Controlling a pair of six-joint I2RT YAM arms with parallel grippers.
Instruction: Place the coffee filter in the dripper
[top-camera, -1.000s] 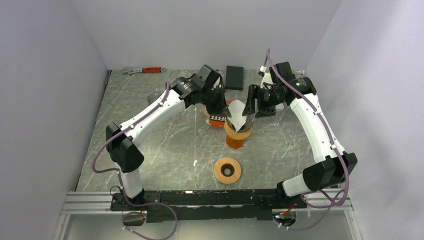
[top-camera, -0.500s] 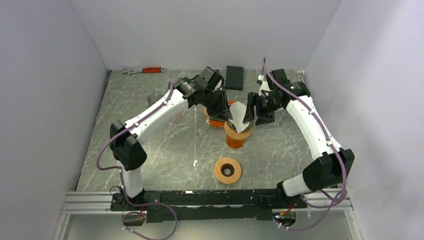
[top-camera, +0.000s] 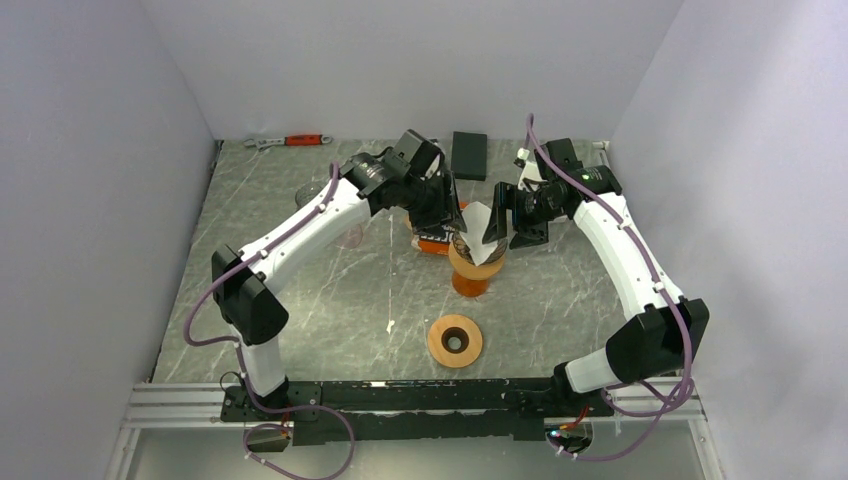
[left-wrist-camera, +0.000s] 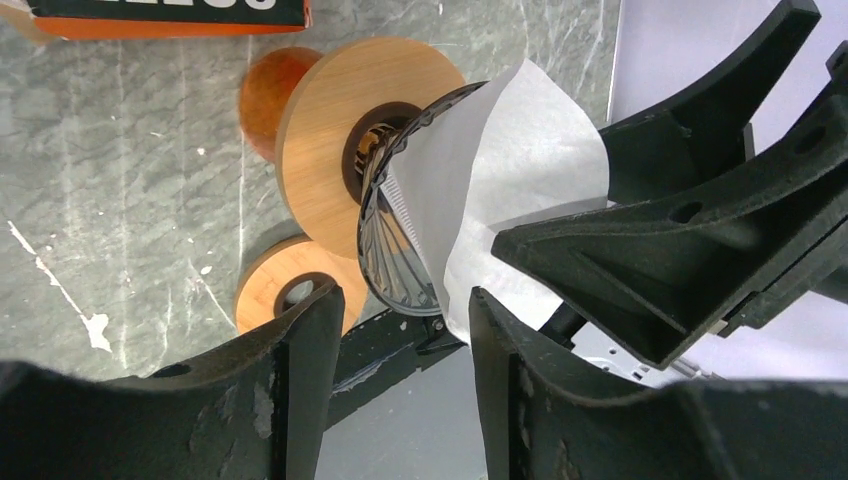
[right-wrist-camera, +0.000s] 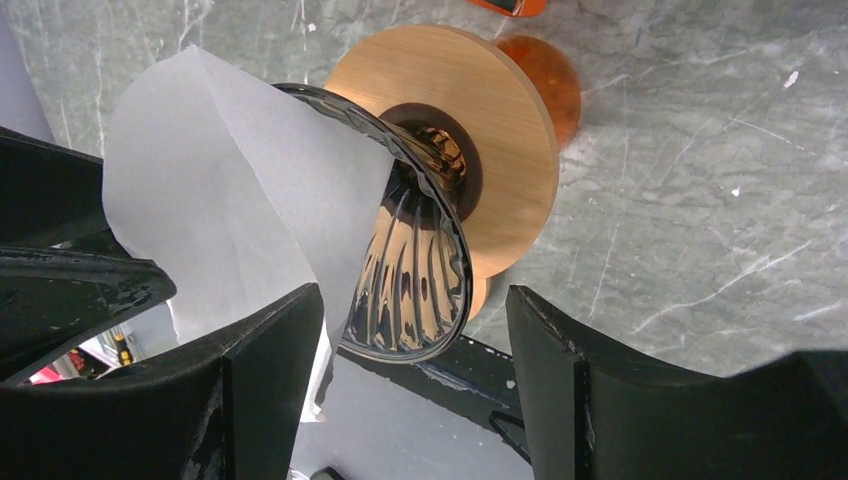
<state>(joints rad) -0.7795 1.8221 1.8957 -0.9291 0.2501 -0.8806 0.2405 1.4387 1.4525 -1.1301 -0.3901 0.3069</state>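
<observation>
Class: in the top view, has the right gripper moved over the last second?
Yes. The right gripper shifted slightly down in the view, toward the dripper and away from the fixed black box.

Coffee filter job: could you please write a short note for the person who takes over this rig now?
Left claw: open, holding nothing, beside the dark ribbed glass dripper.
Right claw: open, on the other side.
White paper coffee filter: lower part inside the dripper, most of it above the rim, leaning.
Done: filter put into the dripper mouth.
Left: seat it fully, then withdraw both claws.
</observation>
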